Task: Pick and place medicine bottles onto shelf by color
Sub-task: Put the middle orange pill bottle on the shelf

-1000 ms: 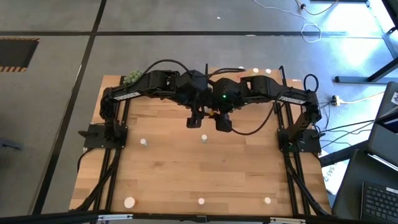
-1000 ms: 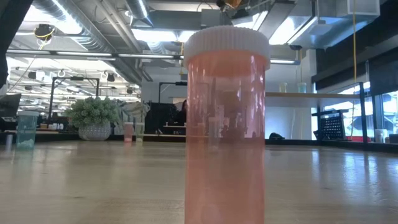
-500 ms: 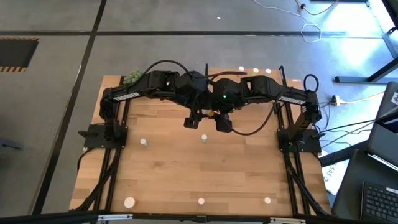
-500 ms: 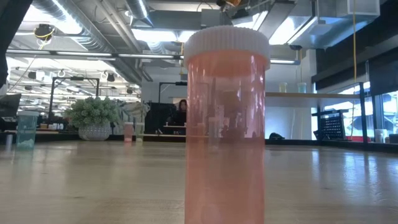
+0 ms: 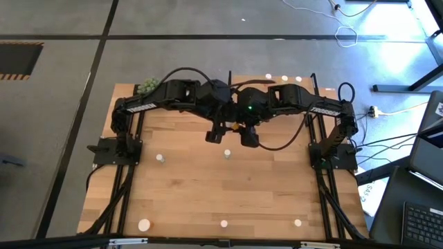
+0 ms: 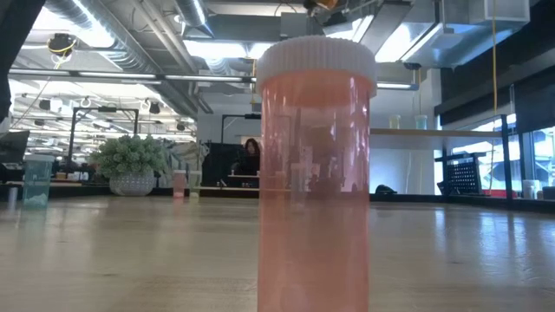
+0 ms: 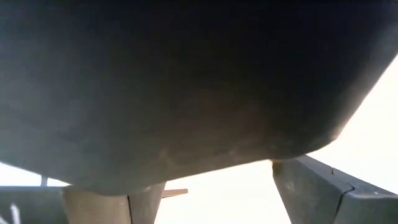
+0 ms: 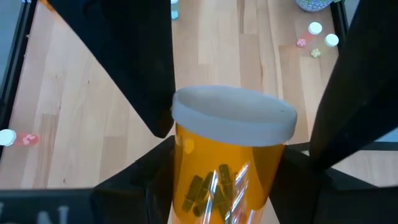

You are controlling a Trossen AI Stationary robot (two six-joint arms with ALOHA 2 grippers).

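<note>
Both arms met over the far middle of the wooden surface (image 5: 208, 194), an orange medicine bottle (image 8: 225, 163) held at a slant between them.

The right pincer (image 5: 248, 136) gripped the orange bottle, its dark fingers (image 8: 345, 93) on either side of the body below the pale cap, olive capsules showing inside; the left pincer (image 5: 215, 133) hung just beside it, and its fingers looked parted and clear of the bottle, though the left wrist view was mostly blocked by a dark shape; other small bottles stood scattered apart on the surface, one (image 5: 227, 153) just nearer than the pincers, one (image 5: 160, 158) toward the left side, three along the near edge; a pink-red bottle (image 6: 314, 173) stood upright right at the low camera; a fuzzy green plant (image 5: 146, 86) sat at the far left corner.
</note>
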